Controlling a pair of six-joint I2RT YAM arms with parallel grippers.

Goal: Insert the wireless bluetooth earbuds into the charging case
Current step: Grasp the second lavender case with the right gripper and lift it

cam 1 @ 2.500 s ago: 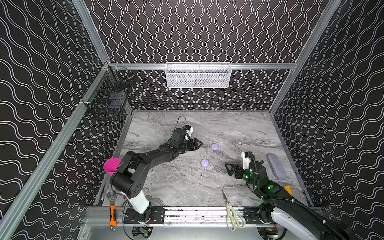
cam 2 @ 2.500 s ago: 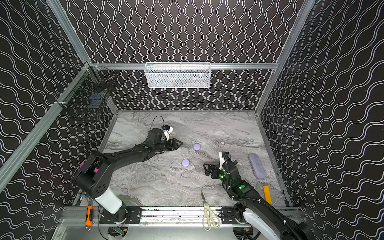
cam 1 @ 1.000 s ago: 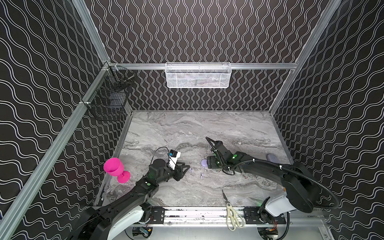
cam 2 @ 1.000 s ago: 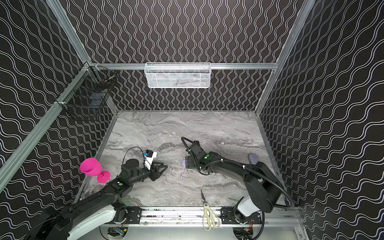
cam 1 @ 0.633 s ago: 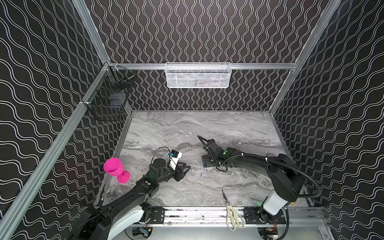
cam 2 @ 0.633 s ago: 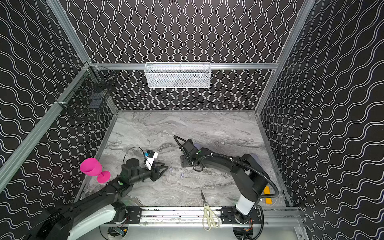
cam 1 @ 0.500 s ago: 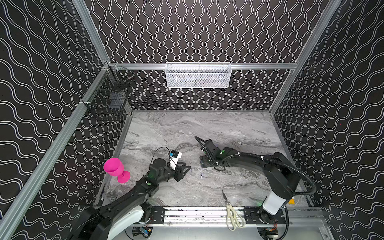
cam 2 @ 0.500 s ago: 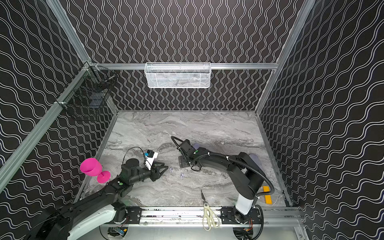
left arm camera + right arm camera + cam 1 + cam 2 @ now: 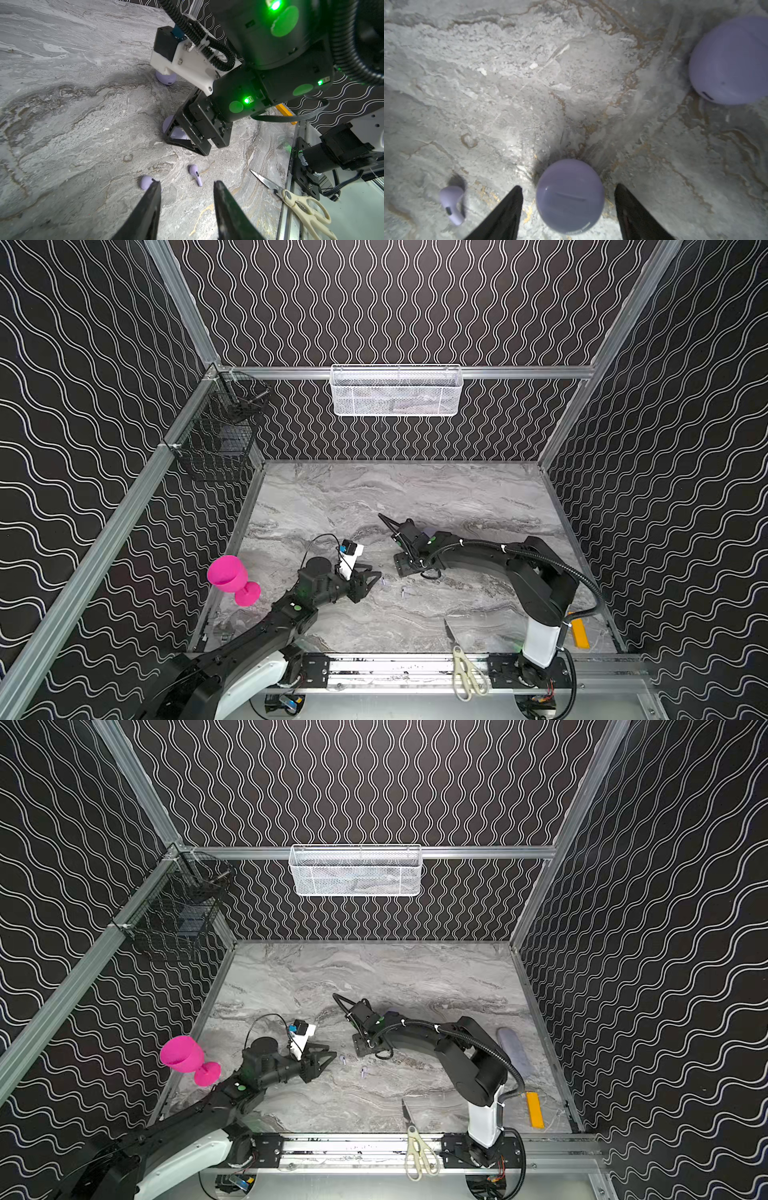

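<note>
Earbuds point(image 9: 195, 174) lying loose on the grey table point(image 9: 62, 124), right gripper point(image 9: 568, 186) open around a round purple case point(image 9: 570, 207), small gaps on both sides, left gripper point(image 9: 187, 184) open and empty, close by them

A grey marble table point(image 9: 415, 497) is holding everything. Two round purple cases point(image 9: 570, 196) point(image 9: 729, 60) are sitting near its middle, not touching. Two tiny purple earbuds point(image 9: 195, 174) point(image 9: 145, 181) are lying near them, apart. Scissors point(image 9: 415, 1144) are lying over the front edge. A yellow bar point(image 9: 534, 1108) and a long pale thing point(image 9: 513, 1048) are lying on the right. A pink cup point(image 9: 232, 578) is sitting by the left edge.
</note>
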